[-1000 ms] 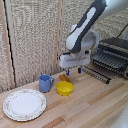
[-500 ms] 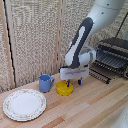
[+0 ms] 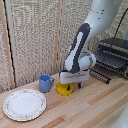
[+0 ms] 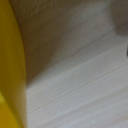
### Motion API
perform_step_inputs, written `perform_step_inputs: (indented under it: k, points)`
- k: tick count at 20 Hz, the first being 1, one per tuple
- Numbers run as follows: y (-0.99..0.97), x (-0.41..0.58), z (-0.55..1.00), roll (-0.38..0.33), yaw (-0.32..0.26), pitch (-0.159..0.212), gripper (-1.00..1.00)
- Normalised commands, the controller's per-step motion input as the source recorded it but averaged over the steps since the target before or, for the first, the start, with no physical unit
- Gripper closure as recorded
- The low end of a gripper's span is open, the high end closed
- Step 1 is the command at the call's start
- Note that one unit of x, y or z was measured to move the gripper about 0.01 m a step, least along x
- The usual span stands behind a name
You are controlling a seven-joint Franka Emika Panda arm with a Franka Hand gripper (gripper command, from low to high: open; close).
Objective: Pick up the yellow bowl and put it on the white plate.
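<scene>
My pincer point(image 3: 71, 85) is down low over the yellow bowl point(image 3: 64, 89), head angled so the fingers come at its rim from above; that suits a rim pinch on a shallow bowl.

Bowl sits on the wooden table point(image 3: 95, 107), just beside the blue mug point(image 3: 45, 82) on the exterior view's right, near the wire rack point(image 3: 112, 57). White plate point(image 3: 24, 104) is well apart, toward the exterior view's left and nearer the camera, so the carry has to pass the mug.

Relative to the pincer: bowl is directly under the head, slightly to the exterior view's left of the fingertips. Wrist view is filled by the bowl's yellow wall point(image 4: 11, 65) along one edge with bare wood next to it, so I'm very close, likely straddling the rim.

Finger state: open. They show below the head outside, but the wrist view shows none clearly. No sign the bowl is lifted; it looks seated on the table. I judge the grasp isn't confirmed yet.
</scene>
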Motion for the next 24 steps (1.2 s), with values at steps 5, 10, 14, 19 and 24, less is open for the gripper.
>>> perform_step_inputs:
  k: [5, 10, 14, 19, 24]
  points:
    - [0.11, -0.017, 0.0, -0.04, 0.0, -0.034, 1.0]
    - [0.14, -0.003, 0.0, -0.004, 0.034, -0.037, 1.0]
    - [0.22, -0.088, 0.0, 0.0, 0.14, -0.001, 1.0]
    - [0.09, -0.016, 0.49, 0.028, 0.147, 0.078, 1.0]
    - [0.0, 0.273, 0.95, 0.03, 0.104, 0.078, 1.0]
